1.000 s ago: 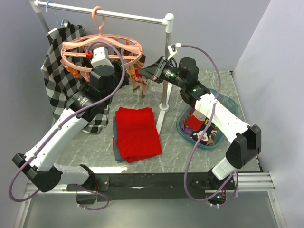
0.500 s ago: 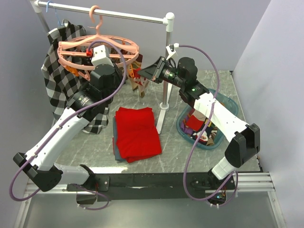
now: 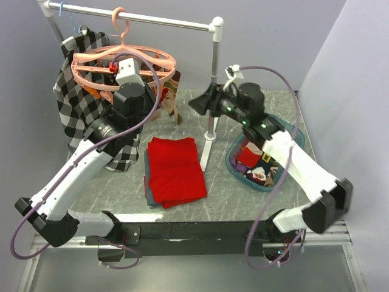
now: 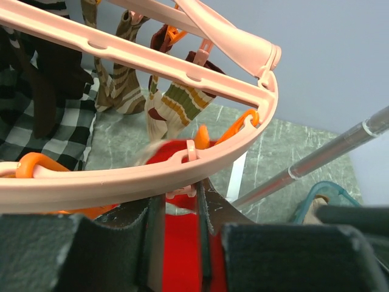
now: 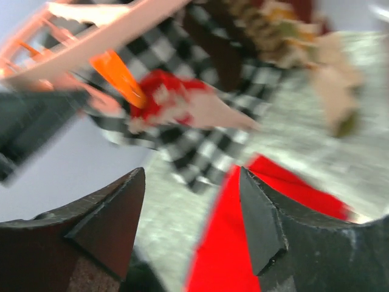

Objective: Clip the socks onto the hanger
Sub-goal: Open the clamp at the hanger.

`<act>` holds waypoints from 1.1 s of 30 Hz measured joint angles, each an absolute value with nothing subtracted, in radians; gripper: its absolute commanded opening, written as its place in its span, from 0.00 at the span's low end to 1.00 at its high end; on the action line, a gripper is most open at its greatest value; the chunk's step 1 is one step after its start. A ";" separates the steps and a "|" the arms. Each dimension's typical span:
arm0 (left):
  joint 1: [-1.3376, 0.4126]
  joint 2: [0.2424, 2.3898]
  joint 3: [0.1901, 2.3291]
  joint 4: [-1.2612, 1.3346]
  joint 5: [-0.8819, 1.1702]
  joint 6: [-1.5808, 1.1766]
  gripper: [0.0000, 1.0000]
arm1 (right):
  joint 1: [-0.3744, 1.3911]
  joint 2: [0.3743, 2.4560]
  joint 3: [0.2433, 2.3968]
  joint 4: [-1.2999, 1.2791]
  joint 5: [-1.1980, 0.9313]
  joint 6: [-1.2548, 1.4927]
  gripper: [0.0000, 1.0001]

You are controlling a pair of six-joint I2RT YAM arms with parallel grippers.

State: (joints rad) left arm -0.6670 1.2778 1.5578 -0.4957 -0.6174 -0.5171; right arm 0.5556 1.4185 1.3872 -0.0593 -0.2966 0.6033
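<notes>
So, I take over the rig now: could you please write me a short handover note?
Left gripper: jaws nearly closed at the hanger ring; grip unclear.
Right gripper: open, empty, facing the hanger.
Done: a few striped socks hang clipped to it.
Left to do: more socks lie in the teal tub; clip them on.

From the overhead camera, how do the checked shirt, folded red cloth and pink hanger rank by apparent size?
1. checked shirt: largest, even partly covered.
2. folded red cloth and pink hanger look alike; the hanger hangs higher, nearer the camera, so I won't rank them.
</notes>
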 measured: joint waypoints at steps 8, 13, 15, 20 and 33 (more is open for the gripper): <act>-0.667 1.240 1.551 -0.517 -0.590 -0.517 0.07 | 0.518 1.136 1.190 -0.306 -0.016 0.239 0.70; -0.667 1.222 1.551 -0.537 -0.572 -0.518 0.07 | 0.493 1.125 1.090 -0.501 0.109 0.104 0.63; -0.667 1.217 1.551 -0.540 -0.565 -0.517 0.06 | 0.484 1.158 1.052 -0.580 0.134 0.090 0.59; -0.667 1.211 1.551 -0.540 -0.546 -0.517 0.04 | 0.478 1.289 1.000 -0.684 0.170 0.108 0.56; -0.667 1.211 1.551 -0.546 -0.512 -0.517 0.04 | 0.384 1.454 0.965 -0.620 0.194 0.144 0.48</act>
